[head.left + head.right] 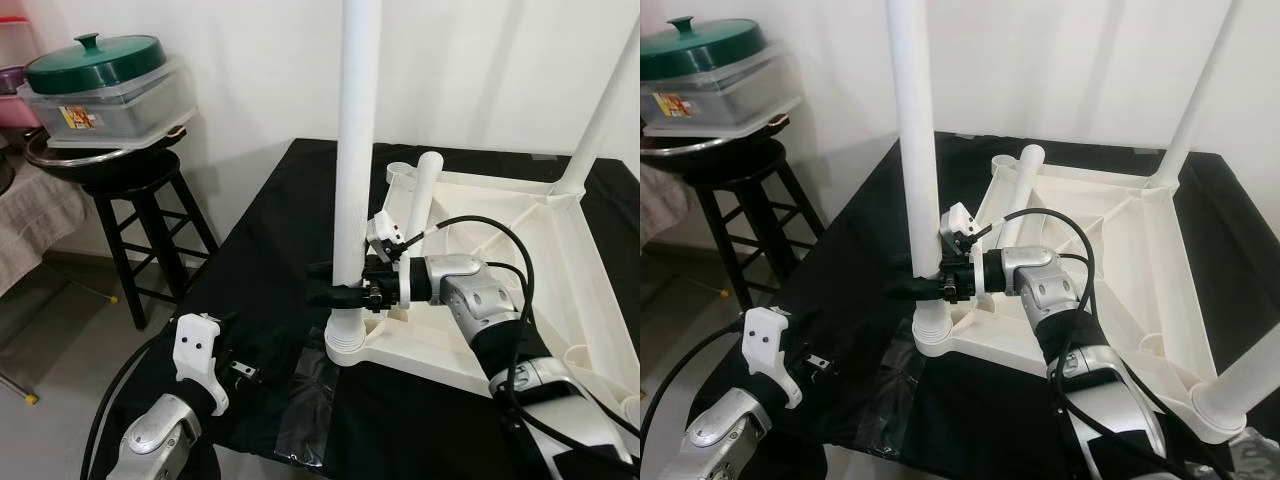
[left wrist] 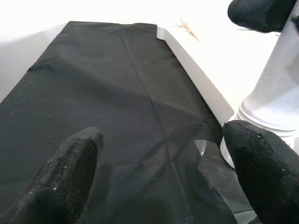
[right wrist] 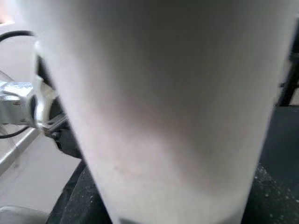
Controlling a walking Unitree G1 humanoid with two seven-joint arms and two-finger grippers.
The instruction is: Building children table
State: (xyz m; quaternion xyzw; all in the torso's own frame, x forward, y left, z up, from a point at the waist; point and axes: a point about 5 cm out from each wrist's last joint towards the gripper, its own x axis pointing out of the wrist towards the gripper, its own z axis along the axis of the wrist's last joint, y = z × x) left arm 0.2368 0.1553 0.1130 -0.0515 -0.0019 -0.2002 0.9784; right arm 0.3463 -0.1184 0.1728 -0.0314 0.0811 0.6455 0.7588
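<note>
A white plastic children's table (image 1: 520, 260) lies upside down on a black cloth (image 1: 260, 260). One white leg (image 1: 355, 130) stands upright in its near-left corner socket. My right gripper (image 1: 325, 283) is shut on this leg just above the socket, and the leg (image 3: 163, 93) looms close in the right wrist view. A loose leg (image 1: 422, 195) lies on the table's underside behind it. Two more legs stand upright, at the far right corner (image 1: 605, 110) and the near right corner (image 1: 1245, 380). My left gripper (image 1: 235, 370) hovers low over the cloth, open and empty, left of the socket.
A black stool (image 1: 130, 190) stands to the left and carries a clear container with a green lid (image 1: 100, 90). A sheet of clear plastic film (image 1: 305, 400) lies on the cloth near the front edge. A white wall runs behind.
</note>
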